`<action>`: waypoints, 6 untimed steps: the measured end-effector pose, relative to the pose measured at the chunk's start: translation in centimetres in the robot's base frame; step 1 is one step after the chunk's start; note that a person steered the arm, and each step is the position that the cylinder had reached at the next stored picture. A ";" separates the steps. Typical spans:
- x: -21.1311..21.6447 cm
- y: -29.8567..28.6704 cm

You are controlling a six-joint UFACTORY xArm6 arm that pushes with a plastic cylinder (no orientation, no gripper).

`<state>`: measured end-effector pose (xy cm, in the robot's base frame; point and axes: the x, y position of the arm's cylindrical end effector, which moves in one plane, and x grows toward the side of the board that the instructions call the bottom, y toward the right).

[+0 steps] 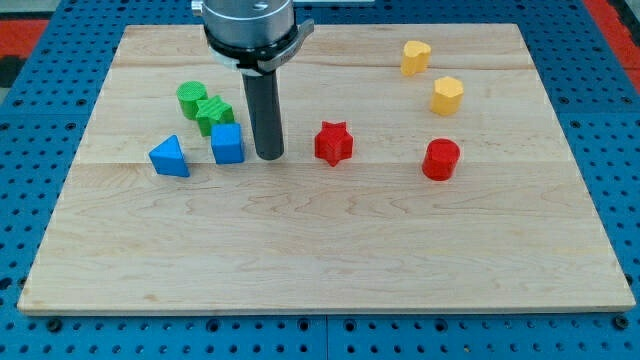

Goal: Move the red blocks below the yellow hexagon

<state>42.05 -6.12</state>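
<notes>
A red star block (pixel 334 142) lies near the board's middle. A red cylinder (pixel 440 159) lies to the view's right, just below the yellow hexagon (pixel 447 95). A yellow heart-shaped block (pixel 415 57) sits above the hexagon, slightly to its left. My tip (pixel 268 155) rests on the board between the blue cube (pixel 227 144) and the red star, close to the cube's right side and about a block's width left of the star.
A blue triangle (pixel 170 157) lies left of the blue cube. A green cylinder (pixel 191 98) and a green star block (pixel 214 115) sit above them, touching. The wooden board (pixel 320 260) ends at a blue perforated table all round.
</notes>
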 end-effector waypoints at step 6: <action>1.8 4.3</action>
